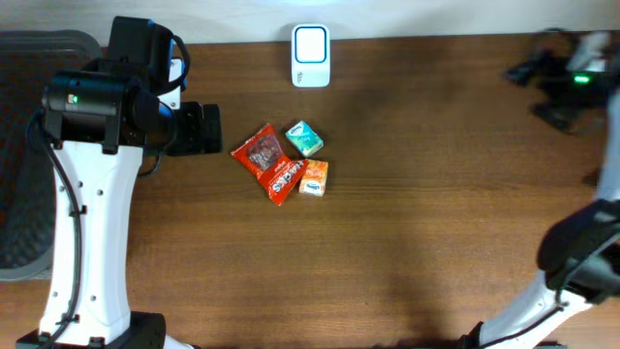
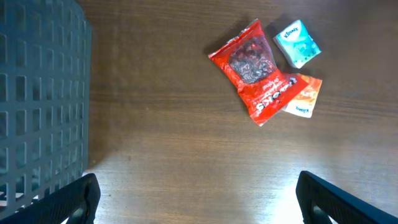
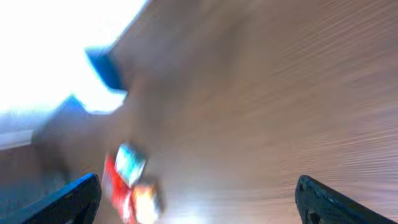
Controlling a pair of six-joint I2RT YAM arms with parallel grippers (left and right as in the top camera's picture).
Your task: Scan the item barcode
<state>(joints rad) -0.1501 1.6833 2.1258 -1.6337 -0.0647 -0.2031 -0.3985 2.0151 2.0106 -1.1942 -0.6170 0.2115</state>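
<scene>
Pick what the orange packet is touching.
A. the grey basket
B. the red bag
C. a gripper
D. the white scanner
B: the orange packet lies right against the lower end of the red bag, with bare table between it and everything else.

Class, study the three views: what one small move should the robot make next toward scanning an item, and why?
Probably bring the right gripper over the orange packet. It and the left gripper are open and empty. The packet lies beside the teal pack and red bag. The white scanner stands at the far edge.
</scene>
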